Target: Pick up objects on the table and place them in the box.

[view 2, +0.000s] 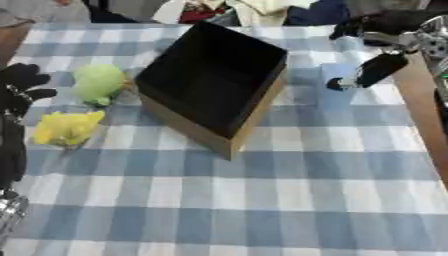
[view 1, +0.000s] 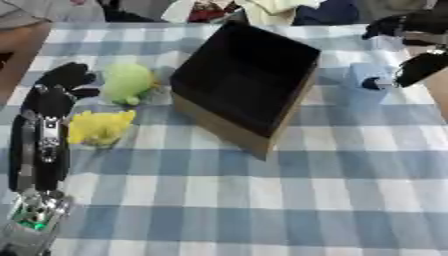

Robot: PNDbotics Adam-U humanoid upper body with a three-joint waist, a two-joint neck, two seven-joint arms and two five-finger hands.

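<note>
Box: dark inside, cardboard-brown outside, open top, nothing visible within; stands mid-table on the blue-and-white checked cloth, turned corner-on to the robot.

Green lump: soft-looking, just left of the box, near its wall.

Yellow lump: crumpled, nearer the robot, apart from the green lump.

Pale blue thing: right of the box; shape unclear.

Left hand: beside the green lump, fingers spread open, nothing held; contact with the lump cannot be told.

Right hand: at the pale blue thing, dark fingers reaching down onto it; they do not pinch it yet.

Step in hand, as judged: grasping the pale blue thing. To do it well, close around its body, lift straight up above the box rim, carry leftward over the opening, then release low inside.
</note>
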